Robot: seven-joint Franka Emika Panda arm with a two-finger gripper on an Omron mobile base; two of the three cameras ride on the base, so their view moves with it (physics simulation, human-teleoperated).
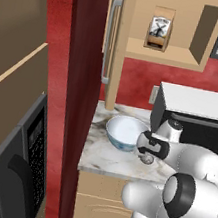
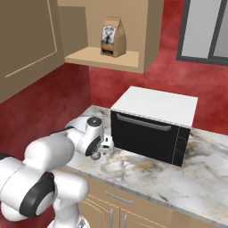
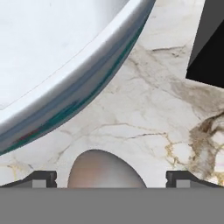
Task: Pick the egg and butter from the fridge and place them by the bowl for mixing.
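Marble, white with brown veins, is the surface (image 1: 103,157) where I am working now. I have the tool (image 3: 111,177) low over it, just beside the bowl (image 1: 124,130), and the egg (image 3: 105,169) lies between the two finger tips. In the hand view the tips stand wide, with a gap on each side of the egg, so I judge the tool is open and not gripping. In the left base view I see the egg on the marble just under the hand, near the bowl's outer wall. The black microwave (image 2: 151,124) stands close behind.

I think the step in hand is the placing of the egg by the bowl, and this step looks nearly done. The butter I cannot find here, so I believe it is not yet brought. The next move calls for lifting the tool straight up, without touching the egg, because it can roll on the smooth marble. After that I must drive back to the fridge for the butter.
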